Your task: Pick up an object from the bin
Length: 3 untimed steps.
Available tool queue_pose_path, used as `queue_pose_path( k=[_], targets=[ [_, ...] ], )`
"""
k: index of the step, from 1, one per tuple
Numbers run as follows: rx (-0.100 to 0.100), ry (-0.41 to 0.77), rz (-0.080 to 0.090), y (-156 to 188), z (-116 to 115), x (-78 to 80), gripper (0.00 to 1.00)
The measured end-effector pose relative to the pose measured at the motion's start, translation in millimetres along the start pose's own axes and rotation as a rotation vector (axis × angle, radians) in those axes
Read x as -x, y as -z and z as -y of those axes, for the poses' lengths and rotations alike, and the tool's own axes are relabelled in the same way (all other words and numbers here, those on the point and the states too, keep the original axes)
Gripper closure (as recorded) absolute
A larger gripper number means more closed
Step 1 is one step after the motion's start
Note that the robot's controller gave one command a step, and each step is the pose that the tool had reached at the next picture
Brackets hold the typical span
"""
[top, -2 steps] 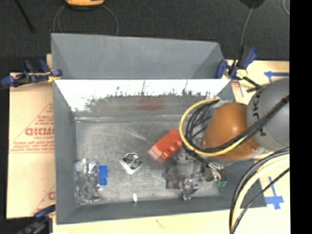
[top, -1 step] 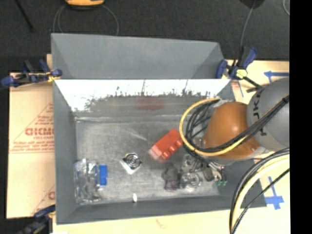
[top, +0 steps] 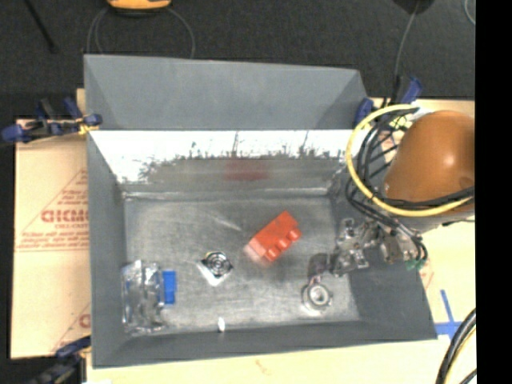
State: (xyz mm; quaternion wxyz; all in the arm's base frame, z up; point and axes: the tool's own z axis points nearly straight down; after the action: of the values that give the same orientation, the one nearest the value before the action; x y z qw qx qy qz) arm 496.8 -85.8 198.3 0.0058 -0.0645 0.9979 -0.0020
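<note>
My gripper [top: 346,254] hangs low at the right side of the bin, just inside the right wall. Directly below and a little left of it lies a small silver ring-shaped metal piece [top: 318,296] on the bin floor, close to the gripper's lower end. A red toy brick [top: 272,237] with studs lies tilted near the middle of the floor, to the gripper's left and apart from it. Whether anything is in the gripper cannot be made out.
A small round silver metal part [top: 214,266] lies left of centre. A clear plastic piece with a blue part [top: 148,292] sits in the front left corner. A tiny white bit [top: 222,323] lies by the front wall.
</note>
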Motion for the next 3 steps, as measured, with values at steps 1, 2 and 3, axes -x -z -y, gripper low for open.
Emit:
queue_pose_path(
  k=[1,2,3],
  targets=[
    [0.004,0.0,-0.008,-4.3,-1.5,-1.7,0.0],
    [0.002,0.094,0.008,-117.1,-4.1,-19.0,0.0],
    [0.004,0.096,-0.004,-115.7,-4.5,-22.0,1.0]
  ],
)
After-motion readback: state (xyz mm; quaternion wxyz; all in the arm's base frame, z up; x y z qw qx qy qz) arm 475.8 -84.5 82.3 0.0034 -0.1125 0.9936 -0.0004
